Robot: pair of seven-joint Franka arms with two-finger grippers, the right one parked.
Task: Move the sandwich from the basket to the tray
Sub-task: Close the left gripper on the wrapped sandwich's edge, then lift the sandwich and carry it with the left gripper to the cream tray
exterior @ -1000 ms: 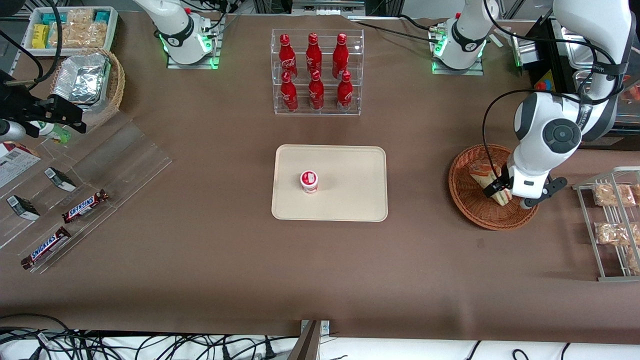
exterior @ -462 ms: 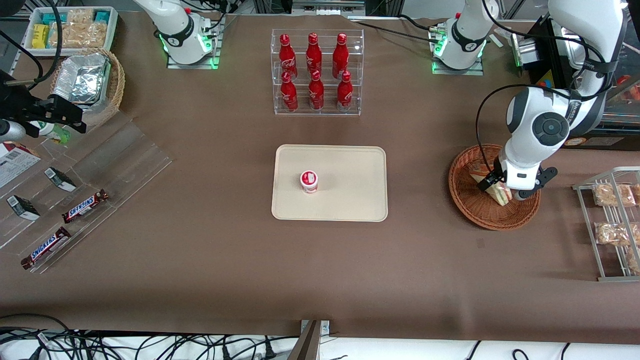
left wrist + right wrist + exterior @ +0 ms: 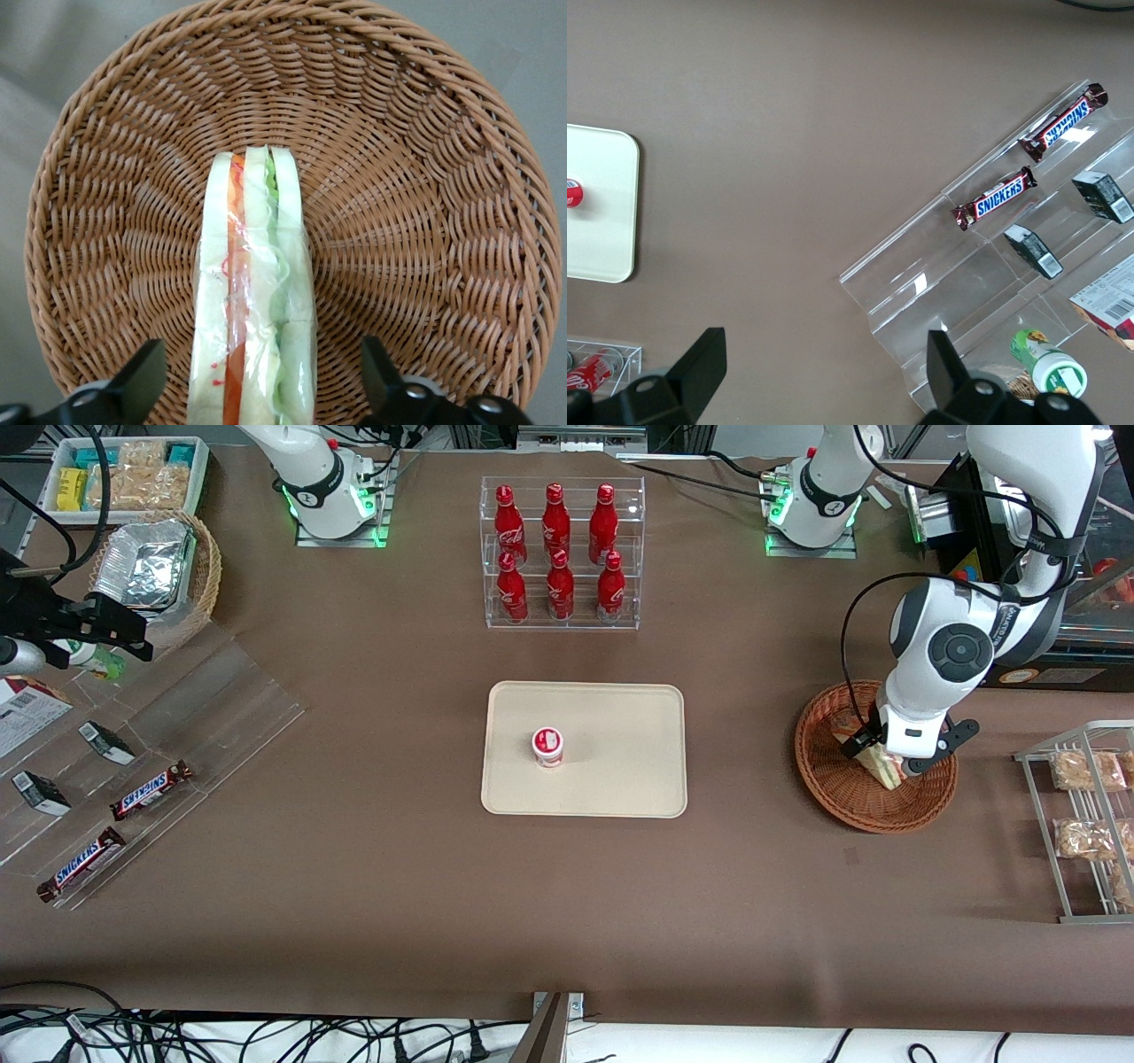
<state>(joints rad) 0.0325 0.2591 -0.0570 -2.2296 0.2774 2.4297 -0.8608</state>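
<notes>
Jaws wide apart, one finger (image 3: 133,385) either side of the sandwich (image 3: 255,292), neither touching it. The gripper (image 3: 895,757) hangs low over the basket (image 3: 842,797), sandwich lying inside on the wicker. The tray (image 3: 620,779) sits well apart mid-table, a small red-lidded cup (image 3: 547,746) on it.

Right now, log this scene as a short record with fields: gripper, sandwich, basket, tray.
gripper: gripper open, over the basket, one finger on each side of the sandwich, not closed on it
sandwich: sandwich lying in the basket, not lifted
basket: basket toward the working arm's end of the table
tray: tray mid-table, holding a small red-and-white cup
</notes>
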